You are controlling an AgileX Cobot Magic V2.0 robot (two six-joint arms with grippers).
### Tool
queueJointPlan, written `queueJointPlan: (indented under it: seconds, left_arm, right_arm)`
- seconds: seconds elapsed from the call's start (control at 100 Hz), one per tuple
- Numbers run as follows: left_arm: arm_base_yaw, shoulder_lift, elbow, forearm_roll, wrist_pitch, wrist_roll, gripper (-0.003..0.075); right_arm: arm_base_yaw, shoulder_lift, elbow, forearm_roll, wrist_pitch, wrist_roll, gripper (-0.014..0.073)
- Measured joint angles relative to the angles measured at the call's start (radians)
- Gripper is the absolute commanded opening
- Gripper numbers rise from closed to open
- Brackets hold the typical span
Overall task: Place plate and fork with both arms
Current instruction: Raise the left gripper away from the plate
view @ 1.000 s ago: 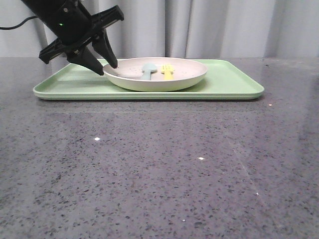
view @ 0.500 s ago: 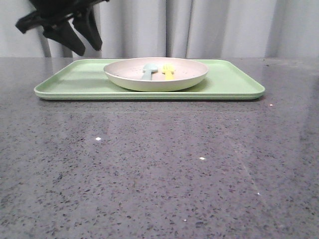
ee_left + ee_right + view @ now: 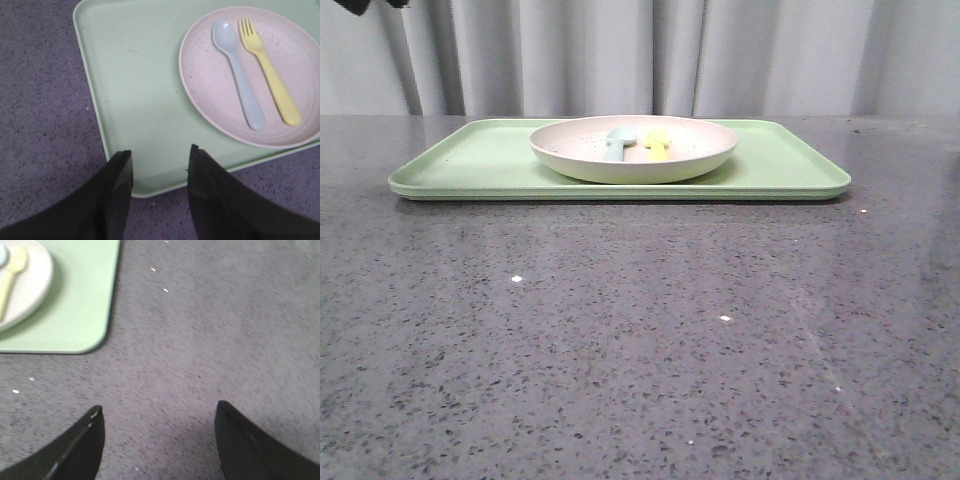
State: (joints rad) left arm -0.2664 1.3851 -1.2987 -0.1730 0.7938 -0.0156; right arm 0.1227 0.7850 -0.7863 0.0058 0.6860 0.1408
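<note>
The plate (image 3: 634, 149) sits on the green tray (image 3: 460, 165), about at the tray's middle in the front view. The tray lies flat at the far side of the grey tabletop (image 3: 640, 340). There is bare tray on both sides of the plate, more on the left. The whole near part of the tabletop is open room.

The fork (image 3: 269, 76) lies in the plate, just beside a blue-grey spoon (image 3: 239, 74), and the two do not touch. They lie almost side by side, long ways across the plate. In the front view the fork's tines point away toward the curtain, and its handle runs toward the near side.

The left gripper (image 3: 159, 165) hangs above the tray's left near corner. Its jaws are apart with nothing between them. The right gripper (image 3: 159, 422) hangs over bare tabletop past the tray's right near corner. Its jaws are spread wide and hold nothing.
</note>
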Motion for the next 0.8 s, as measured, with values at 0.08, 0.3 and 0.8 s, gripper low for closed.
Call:
queueJointPlan:
  seconds: [0.08,0.3,0.8]
  left_arm:
    - [0.0,-0.082,0.07,0.012,-0.006,0.0,0.0273]
    - [0.0,-0.277,0.255,0.019,-0.047,0.0,0.0273]
    - [-0.002,-0.585,0.483,0.038,-0.076,0.0,0.0273]
  right_arm:
    - [0.033,0.046,-0.056,0.001,0.018,0.0,0.0475]
    - [0.122,0.22,-0.231,0.001,0.075,0.0,0.0475]
    - [0.302,0.642,-0.645,0.002,0.157,-0.002,0.0475]
